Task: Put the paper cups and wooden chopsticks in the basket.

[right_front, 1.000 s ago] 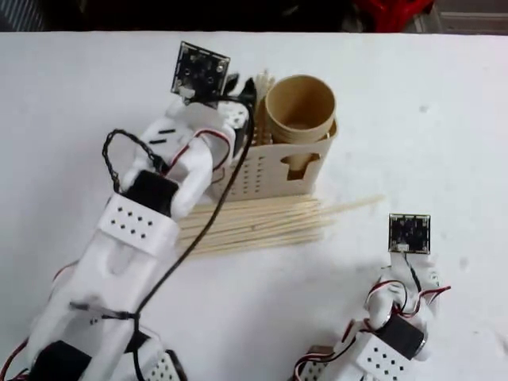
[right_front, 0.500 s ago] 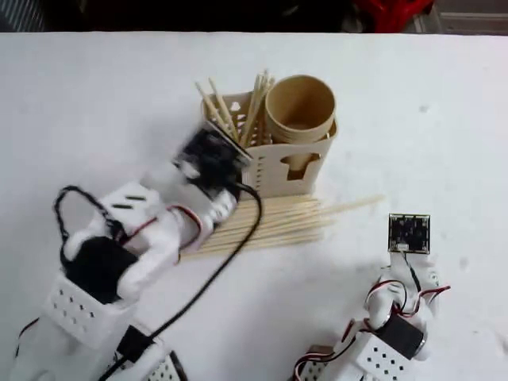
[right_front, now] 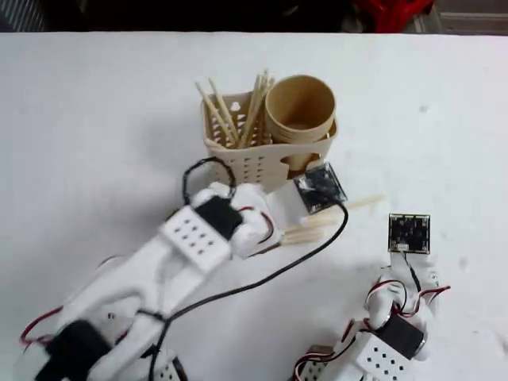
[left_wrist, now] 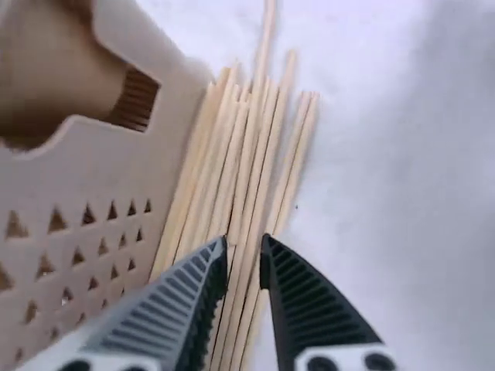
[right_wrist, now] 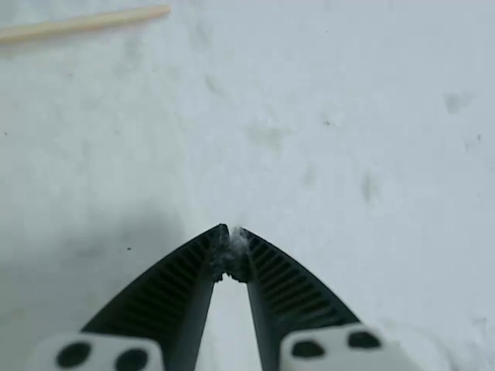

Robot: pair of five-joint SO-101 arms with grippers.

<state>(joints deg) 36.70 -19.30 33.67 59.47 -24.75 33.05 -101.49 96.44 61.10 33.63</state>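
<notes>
A beige perforated basket stands at the table's far middle. A brown paper cup sits in its right part and several wooden chopsticks stand in its left part. More chopsticks lie on the table along the basket's front, mostly hidden under my left arm. In the left wrist view my left gripper hovers just above this bundle, beside the basket wall, open by a narrow gap with nothing held. My right gripper is shut and empty over bare table, with one chopstick end farther off.
My right arm rests at the table's near right corner, its wrist camera board just right of the chopstick tips. A black cable loops off the left arm over the table. White table surface spreads to the left and right of the basket.
My left arm pulled back from above the basket, leaving several chopsticks standing in it, and swung down and right over the bundle on the table. The right arm kept still.
</notes>
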